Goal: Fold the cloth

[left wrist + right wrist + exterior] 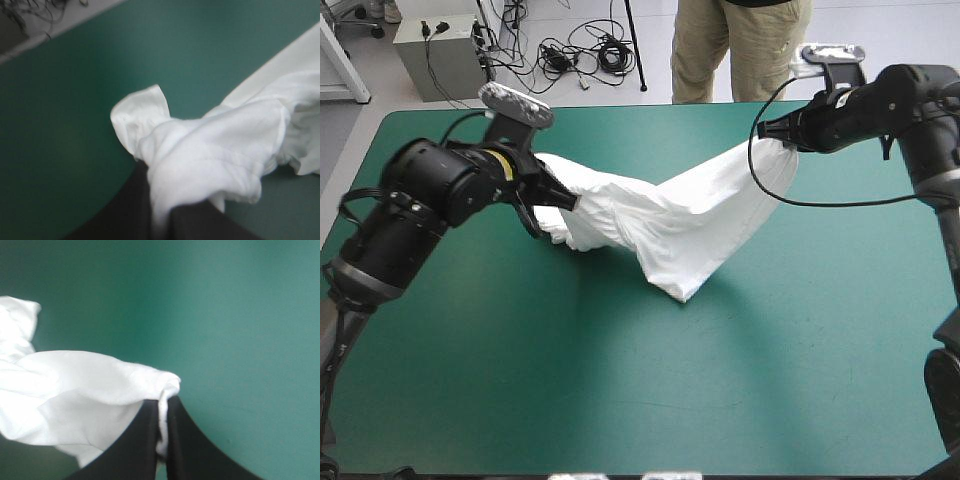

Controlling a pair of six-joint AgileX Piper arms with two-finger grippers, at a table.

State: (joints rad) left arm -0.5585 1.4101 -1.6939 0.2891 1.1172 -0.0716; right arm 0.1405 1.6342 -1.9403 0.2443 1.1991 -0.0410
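The white T-shirt (665, 225) hangs stretched between both arms above the teal-green table (620, 400), its low middle sagging to a point near the cover. My left gripper (568, 200) is shut on the T-shirt at its left end, where the fabric bunches. My right gripper (772, 135) is shut on the T-shirt at the far right corner, held about as high as the left end. In the left wrist view the T-shirt (210, 150) spills from my gripper (160, 220), a sleeve curling ahead. In the right wrist view a thin edge of T-shirt (75, 390) sits pinched in my gripper (162, 430).
The table's far edge (620, 108) runs just behind both grippers. Beyond it, on the floor, are a grey box (445, 55) and tangled cables (575, 50).
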